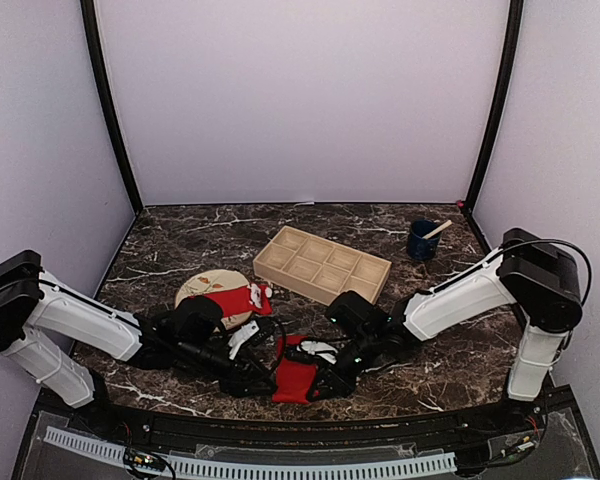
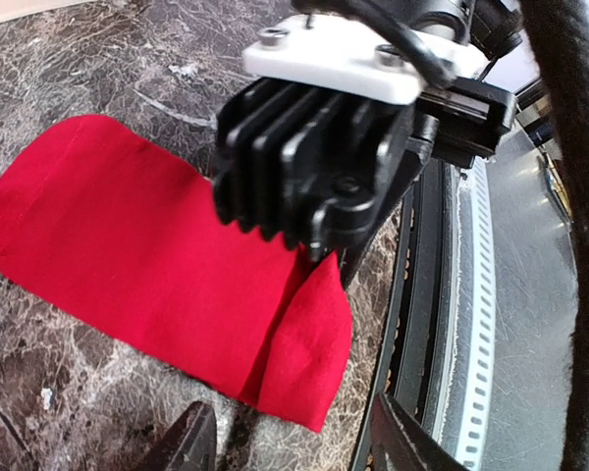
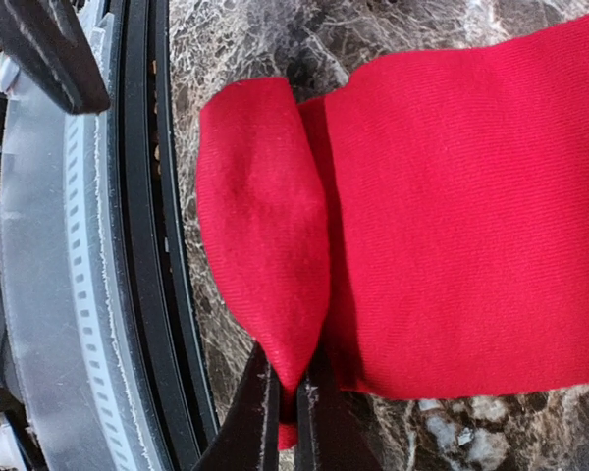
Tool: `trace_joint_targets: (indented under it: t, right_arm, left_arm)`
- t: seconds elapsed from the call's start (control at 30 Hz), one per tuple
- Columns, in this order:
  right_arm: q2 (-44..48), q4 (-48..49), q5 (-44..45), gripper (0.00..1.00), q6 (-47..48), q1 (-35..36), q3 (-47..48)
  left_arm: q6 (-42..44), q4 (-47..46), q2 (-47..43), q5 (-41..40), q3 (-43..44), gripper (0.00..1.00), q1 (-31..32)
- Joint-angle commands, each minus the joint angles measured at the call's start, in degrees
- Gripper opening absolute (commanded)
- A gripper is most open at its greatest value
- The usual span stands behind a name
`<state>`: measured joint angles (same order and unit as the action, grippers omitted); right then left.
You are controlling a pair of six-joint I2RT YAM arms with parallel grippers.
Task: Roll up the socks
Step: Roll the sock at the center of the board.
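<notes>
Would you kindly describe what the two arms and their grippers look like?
The left arm and right arm have smooth white links between bulky black joints. A braided black cable runs along the left wrist. The left gripper and right gripper are black with slim dark fingers.

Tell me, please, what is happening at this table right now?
The right gripper is shut on the near end of a flat red fabric sock lying on the dark marble table. That end is folded over, like the first turn of a roll. The left gripper is open beside it, holding nothing. A second red sock with white markings lies on the round beige plate.
</notes>
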<state>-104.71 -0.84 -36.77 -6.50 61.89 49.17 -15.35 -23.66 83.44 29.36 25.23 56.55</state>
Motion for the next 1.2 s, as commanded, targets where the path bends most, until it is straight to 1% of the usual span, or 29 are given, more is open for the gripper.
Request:
trace_joint_targets:
  t: [0.0, 0.07, 0.1, 0.13, 0.4, 0.63, 0.9, 1.17]
  right_arm:
    - [-1.94, -2.35, -5.05, 0.0, -0.47, -1.35, 2.35]
    - [-2.35, -3.17, -5.99, 0.0, -0.36, -1.78, 2.94]
    - [-2.49, -3.56, -6.33, 0.0, -0.28, -1.96, 3.2]
    - [-2.71, -4.09, -6.71, 0.0, -0.22, -2.13, 3.42]
    - [-3.82, -6.98, -8.37, 0.0, 1.16, -3.26, 4.86]
    - [-4.34, -8.51, -9.41, 0.0, 1.89, -3.62, 5.56]
    - [-4.96, -9.58, -9.99, 0.0, 2.5, -3.96, 6.03]
    - [-5.55, -10.34, -10.33, 0.0, 2.95, -4.23, 6.66]
  left_arm:
    - [3.23, 0.54, -0.01, -1.65, 1.57, 0.56, 1.02]
    - [4.35, 1.9, 0.5, -2.2, 2.63, 0.57, 2.0]
    - [4.94, 2.58, 0.76, -2.62, 3.18, 0.62, 2.43]
    - [5.46, 3.11, 1.1, -2.91, 3.61, 0.63, 2.84]
    - [8.91, 6.42, 3.55, -4.76, 6.45, 0.63, 5.57]
    - [11.92, 10.23, 6.95, -9.59, 9.64, 0.6, 8.3]
    - [13.32, 11.75, 8.17, -12.16, 10.8, 0.52, 10.32]
    - [13.92, 12.69, 9.5, -13.85, 11.33, 0.36, 11.51]
